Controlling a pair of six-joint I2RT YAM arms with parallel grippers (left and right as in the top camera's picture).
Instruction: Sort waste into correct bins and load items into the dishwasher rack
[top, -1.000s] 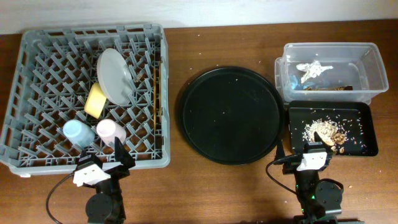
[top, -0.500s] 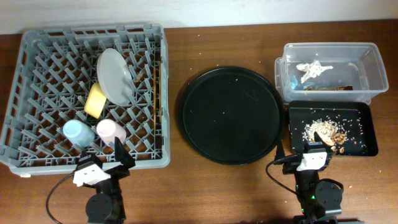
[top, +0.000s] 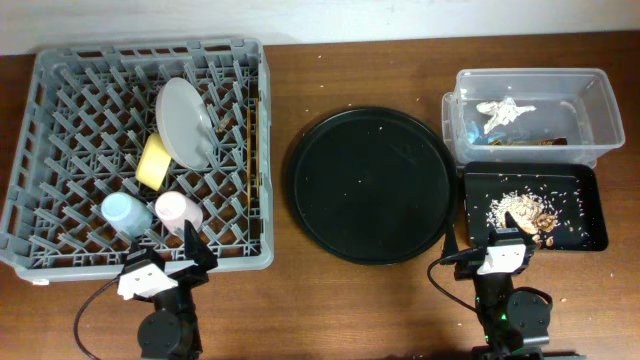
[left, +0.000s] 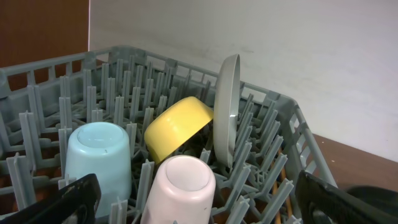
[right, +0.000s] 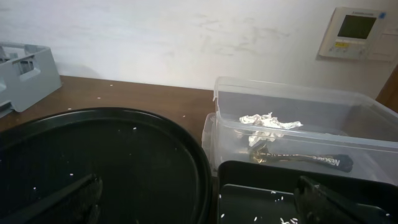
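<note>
The grey dishwasher rack (top: 60, 130) holds the grey-white plate (top: 183, 121) on edge, the yellow bowl (top: 153, 161), the blue cup (top: 121, 210), the pink cup (top: 176, 209) and the chopsticks (top: 261, 140) along its right side. The clear tub (top: 595, 100) holds crumpled tissue (top: 503, 112) and the gold-brown wrapper (top: 530, 142). The black rectangular tray (top: 590, 235) holds food scraps (top: 525, 212) and rice crumbs. My left gripper (left: 199, 208) is open and empty, just in front of the rack by the cups. My right gripper (right: 202, 208) is open and empty, in front of both bins.
A big round black tray (top: 370, 185) with a few rice grains lies mid-table between rack and bins. Both arms (top: 165, 275) (top: 505, 260) sit at the table's front edge. A white wall stands behind the table.
</note>
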